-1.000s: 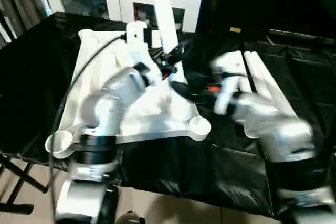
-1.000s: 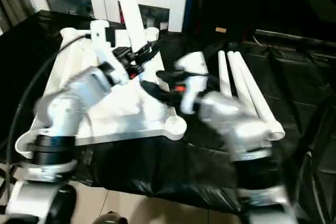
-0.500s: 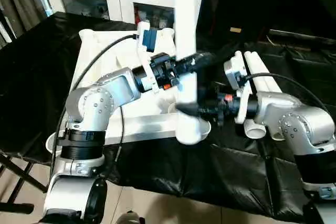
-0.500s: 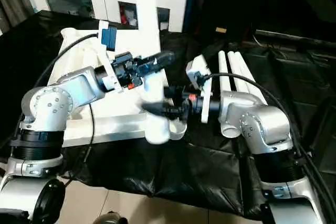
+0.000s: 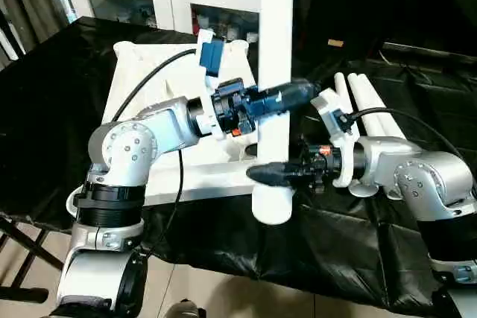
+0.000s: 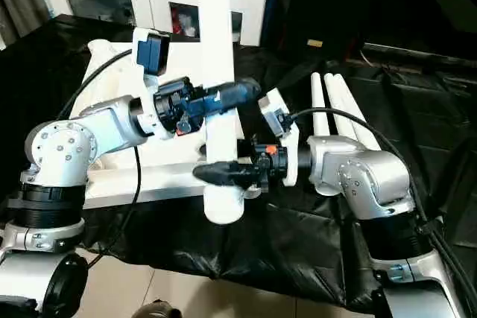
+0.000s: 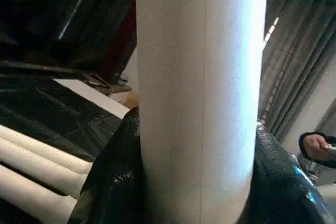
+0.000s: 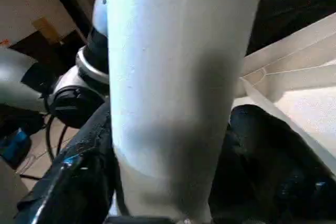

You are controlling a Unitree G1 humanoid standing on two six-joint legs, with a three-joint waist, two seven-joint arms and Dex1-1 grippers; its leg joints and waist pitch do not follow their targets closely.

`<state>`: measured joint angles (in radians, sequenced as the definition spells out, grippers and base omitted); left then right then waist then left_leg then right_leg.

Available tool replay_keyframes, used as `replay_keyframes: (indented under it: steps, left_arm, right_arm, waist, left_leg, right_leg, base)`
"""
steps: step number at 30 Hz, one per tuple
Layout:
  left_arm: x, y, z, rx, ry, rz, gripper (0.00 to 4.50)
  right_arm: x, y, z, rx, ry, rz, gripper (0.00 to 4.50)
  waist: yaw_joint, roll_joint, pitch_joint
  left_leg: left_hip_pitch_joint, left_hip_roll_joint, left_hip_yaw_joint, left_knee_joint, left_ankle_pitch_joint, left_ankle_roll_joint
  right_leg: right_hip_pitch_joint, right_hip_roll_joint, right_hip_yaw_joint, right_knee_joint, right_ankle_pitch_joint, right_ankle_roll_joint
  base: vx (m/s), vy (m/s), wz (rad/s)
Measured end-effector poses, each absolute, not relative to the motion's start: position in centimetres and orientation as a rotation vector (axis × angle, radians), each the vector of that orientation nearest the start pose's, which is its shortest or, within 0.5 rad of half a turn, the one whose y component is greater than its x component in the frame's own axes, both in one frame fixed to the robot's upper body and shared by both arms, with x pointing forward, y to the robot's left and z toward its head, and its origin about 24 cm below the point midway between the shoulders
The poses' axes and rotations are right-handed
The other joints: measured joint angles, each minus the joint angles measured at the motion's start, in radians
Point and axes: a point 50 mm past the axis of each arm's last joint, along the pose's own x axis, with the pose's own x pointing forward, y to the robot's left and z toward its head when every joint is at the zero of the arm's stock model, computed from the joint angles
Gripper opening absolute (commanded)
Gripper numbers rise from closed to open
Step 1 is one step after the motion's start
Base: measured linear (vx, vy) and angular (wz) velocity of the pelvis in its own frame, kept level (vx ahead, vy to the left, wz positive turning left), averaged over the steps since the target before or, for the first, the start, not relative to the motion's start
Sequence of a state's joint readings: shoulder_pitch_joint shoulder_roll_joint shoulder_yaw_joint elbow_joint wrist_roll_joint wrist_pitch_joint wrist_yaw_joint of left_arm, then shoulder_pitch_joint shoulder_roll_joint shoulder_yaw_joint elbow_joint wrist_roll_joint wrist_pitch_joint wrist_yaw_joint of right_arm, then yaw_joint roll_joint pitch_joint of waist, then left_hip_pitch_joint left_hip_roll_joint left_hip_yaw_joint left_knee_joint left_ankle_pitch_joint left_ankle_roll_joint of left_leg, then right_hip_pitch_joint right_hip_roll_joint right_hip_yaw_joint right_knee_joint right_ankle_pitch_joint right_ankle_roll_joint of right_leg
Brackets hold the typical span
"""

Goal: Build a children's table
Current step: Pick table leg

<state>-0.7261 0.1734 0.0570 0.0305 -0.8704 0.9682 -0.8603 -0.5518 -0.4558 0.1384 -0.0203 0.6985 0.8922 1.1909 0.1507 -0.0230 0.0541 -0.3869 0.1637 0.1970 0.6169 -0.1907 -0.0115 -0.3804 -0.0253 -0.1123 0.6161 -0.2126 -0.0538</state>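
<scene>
White plastic leg (image 5: pixel 275 72) stands upright, held between both grippers at the near edge of the black-draped tabletop (image 5: pixel 417 243). Left gripper (image 5: pixel 287 97) jaws clench its middle; right gripper (image 5: pixel 272 173) jaws clench lower down. Upturned table top (image 5: pixel 141 94) lies behind, spare legs (image 5: pixel 369 98) alongside.

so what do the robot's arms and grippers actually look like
Both arms are rounded silver metal shells with black joint rings and white wrist brackets. The left gripper and right gripper have glossy black fingers with red-orange accents behind. Black cables loop along each arm; a blue block tops the left wrist.
</scene>
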Motion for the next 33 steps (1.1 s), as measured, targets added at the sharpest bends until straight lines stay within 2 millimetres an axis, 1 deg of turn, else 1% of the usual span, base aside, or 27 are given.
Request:
replay_keyframes:
  steps: [1, 4, 6, 11, 17, 18, 19, 20, 21, 22, 23, 27, 29, 31, 33]
  left_arm:
    - [30.0, 7.1, 19.8, -0.566, 0.122, -1.485, 1.86]
    - [29.9, 6.9, 19.7, -0.563, 0.133, -1.496, 1.86]
    - [29.8, 6.9, 19.7, -0.56, 0.137, -1.499, 1.86]
    - [29.9, 6.9, 19.6, -0.561, 0.144, -1.502, 1.86]
    - [29.8, 6.9, 19.5, -0.558, 0.147, -1.505, 1.86]
    - [29.8, 6.8, 19.5, -0.554, 0.15, -1.506, 2.42]
    - [29.8, 6.8, 19.5, -0.552, 0.15, -1.505, 2.56]
    - [29.8, 6.6, 19.5, -0.558, 0.144, -1.503, 2.56]
    - [29.9, 6.6, 19.7, -0.569, 0.125, -1.494, 2.59]
    - [30.0, 6.6, 20.0, -0.587, 0.095, -1.485, 2.84]
    - [30.2, 6.8, 20.2, -0.591, 0.07, -1.468, 2.96]
    - [30.8, 7.1, 21.5, -0.641, -0.103, -1.382, 3.04]
    - [31.5, 7.5, 22.1, -0.657, -0.206, -1.258, 3.04]
    - [32.0, 8.6, 22.6, -0.657, -0.29, -1.14, 3.04]
    - [32.2, 9.6, 22.9, -0.637, -0.326, -1.091, 3.04]
  right_arm:
    - [27.7, -11.4, 14.3, 0.298, 0.375, 1.573, 3.0]
    - [27.6, -11.4, 14.2, 0.298, 0.383, 1.586, 2.64]
    - [27.5, -11.2, 14.3, 0.292, 0.384, 1.596, 2.56]
    - [27.4, -11.2, 14.3, 0.286, 0.39, 1.602, 2.01]
    - [27.4, -11.2, 14.2, 0.289, 0.392, 1.6, 1.91]
    - [27.3, -11.2, 14.1, 0.291, 0.393, 1.598, 1.9]
    - [27.2, -11.2, 14.0, 0.295, 0.391, 1.595, 1.9]
    - [27.2, -11.2, 14.0, 0.296, 0.387, 1.589, 1.89]
    - [27.1, -11.2, 13.8, 0.294, 0.389, 1.583, 1.89]
    - [26.9, -11.2, 13.5, 0.304, 0.395, 1.576, 1.89]
    - [26.9, -11.0, 13.4, 0.31, 0.395, 1.571, 1.89]
    - [27.0, -10.4, 13.1, 0.313, 0.368, 1.529, 1.89]
    - [27.2, -10.3, 13.0, 0.319, 0.333, 1.478, 1.89]
    - [27.8, -10.4, 12.9, 0.289, 0.298, 1.376, 1.89]
    - [28.4, -11.0, 12.8, 0.24, 0.271, 1.272, 1.89]
  waist:
    - [0.0, 0.0, 0.0]
    - [0.0, 0.0, 0.0]
    - [0.0, 0.0, 0.0]
    - [0.001, 0.0, 0.0]
    - [0.001, 0.0, 0.0]
    - [0.001, 0.0, 0.0]
    - [0.002, 0.0, 0.0]
    - [0.003, 0.0, 0.0]
    - [0.004, 0.001, 0.0]
    - [0.005, 0.001, 0.0]
    - [0.005, 0.001, 0.0]
    - [0.005, 0.003, -0.001]
    - [0.005, 0.004, -0.001]
    - [0.005, 0.004, -0.001]
    - [0.004, 0.004, -0.001]
  left_leg:
    - [0.0, 0.0, 0.0, 0.0, 0.0, 0.0]
    - [0.0, 0.0, 0.0, 0.0, 0.0, 0.0]
    - [0.0, 0.0, 0.0, 0.0, 0.0, 0.0]
    - [0.0, 0.0, 0.0, 0.0, 0.001, 0.0]
    - [0.0, 0.0, 0.0, 0.0, 0.001, 0.0]
    - [0.0, 0.0, 0.0, 0.0, 0.001, 0.0]
    - [0.0, 0.0, 0.0, 0.0, 0.001, 0.0]
    - [0.0, 0.0, 0.0, 0.0, 0.001, 0.0]
    - [0.0, 0.0, 0.0, 0.0, 0.001, 0.0]
    - [0.0, 0.0, 0.0, 0.0, 0.001, 0.0]
    - [0.0, 0.0, 0.0, 0.0, 0.001, 0.0]
    - [0.001, 0.0, 0.0, 0.0, 0.001, -0.001]
    - [0.001, 0.0, 0.0, 0.0, -0.001, -0.004]
    - [0.001, 0.0, 0.0, 0.0, -0.001, -0.005]
    - [0.001, 0.0, 0.0, 0.0, 0.0, -0.005]
  right_leg:
    - [0.0, 0.0, 0.0, 0.0, 0.0, 0.0]
    - [0.0, 0.0, 0.0, 0.0, 0.0, 0.0]
    - [0.0, 0.0, 0.0, 0.0, 0.0, 0.0]
    - [0.0, 0.0, 0.0, 0.0, 0.001, 0.0]
    - [0.0, 0.0, 0.0, 0.0, 0.001, 0.0]
    - [0.0, 0.0, 0.0, 0.0, 0.001, 0.0]
    - [0.0, 0.0, 0.0, 0.0, 0.001, -0.001]
    - [0.0, 0.0, 0.0, 0.0, 0.002, -0.002]
    - [0.0, 0.0, 0.0, 0.0, 0.003, -0.003]
    - [0.001, 0.0, 0.0, 0.0, 0.003, -0.004]
    - [0.001, 0.0, 0.0, 0.0, 0.004, -0.004]
    - [0.001, 0.0, 0.0, 0.0, 0.004, -0.004]
    - [0.001, 0.0, 0.0, 0.0, 0.004, -0.003]
    - [0.001, 0.0, 0.0, -0.001, 0.005, -0.002]
    - [0.001, 0.0, 0.0, -0.001, 0.005, -0.002]
  base:
    - [0.0, 0.0, 0.0]
    - [0.0, 0.0, 0.0]
    - [0.0, 0.0, 0.0]
    - [0.0, 0.0, 0.0]
    - [0.0, 0.0, 0.0]
    - [0.0, 0.0, 0.0]
    - [0.0, 0.0, 0.0]
    - [0.0, 0.0, 0.0]
    - [0.0, 0.0, 0.0]
    - [0.0, 0.0, 0.0]
    - [0.0, 0.0, 0.0]
    - [0.0, 0.0, 0.0]
    - [0.0, 0.0, 0.0]
    - [0.0, 0.0, 0.0]
    - [0.0, 0.0, 0.0]
